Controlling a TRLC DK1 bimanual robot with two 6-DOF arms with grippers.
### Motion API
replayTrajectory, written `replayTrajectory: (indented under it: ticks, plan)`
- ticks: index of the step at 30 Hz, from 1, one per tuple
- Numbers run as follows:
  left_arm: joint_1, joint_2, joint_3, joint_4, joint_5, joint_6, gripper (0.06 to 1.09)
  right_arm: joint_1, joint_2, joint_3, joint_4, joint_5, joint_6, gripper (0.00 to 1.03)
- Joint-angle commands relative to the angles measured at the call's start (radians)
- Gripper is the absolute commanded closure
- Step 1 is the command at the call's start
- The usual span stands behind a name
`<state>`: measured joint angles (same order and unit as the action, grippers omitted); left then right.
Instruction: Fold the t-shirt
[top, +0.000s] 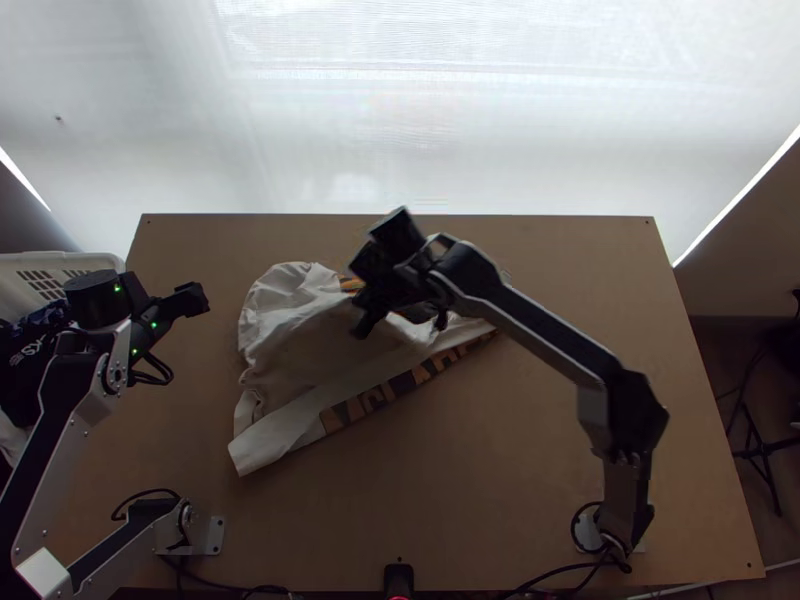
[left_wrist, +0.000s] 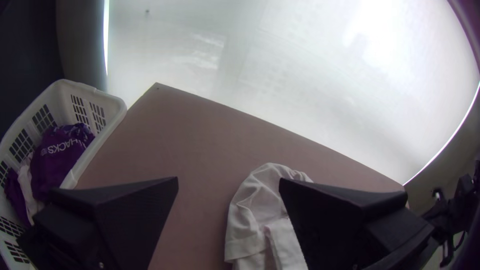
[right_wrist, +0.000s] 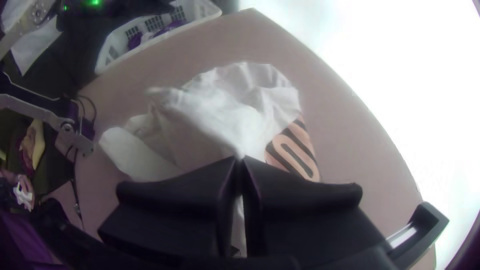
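Right gripper (top: 393, 288) is above the t-shirt (top: 310, 350), fingers together, clamped on a pinch of its pale cloth. Rest of the shirt lies rumpled below it on the table (top: 560, 460). Left gripper (top: 196, 298) has its fingers apart, between shirt and basket (top: 45, 260).

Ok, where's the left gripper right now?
In the top view, the left gripper is over the left side of the table, between the white basket and the t-shirt.
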<state>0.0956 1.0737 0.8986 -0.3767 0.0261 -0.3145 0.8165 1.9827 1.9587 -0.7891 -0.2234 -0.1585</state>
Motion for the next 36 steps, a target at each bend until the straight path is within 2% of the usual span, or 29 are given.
replayTrajectory:
  ticks: [1, 9, 29, 36]
  plan:
    - [-0.007, 0.003, -0.004, 0.019, 0.0, -0.005, 0.1, -0.122, -0.194, -0.078, 0.007, 0.002, 0.074, 1.0]
    - [-0.02, 0.035, -0.013, 0.044, 0.0, -0.005, 0.1, -0.218, -0.326, -0.173, 0.008, 0.004, 0.089, 1.0]
    - [-0.065, 0.1, -0.024, 0.091, 0.0, -0.017, 0.1, -0.57, -0.57, -0.281, 0.008, 0.002, 0.197, 1.0]
    - [-0.091, 0.112, -0.024, 0.094, 0.0, -0.021, 0.1, -0.675, -0.611, -0.328, 0.008, 0.002, 0.209, 1.0]
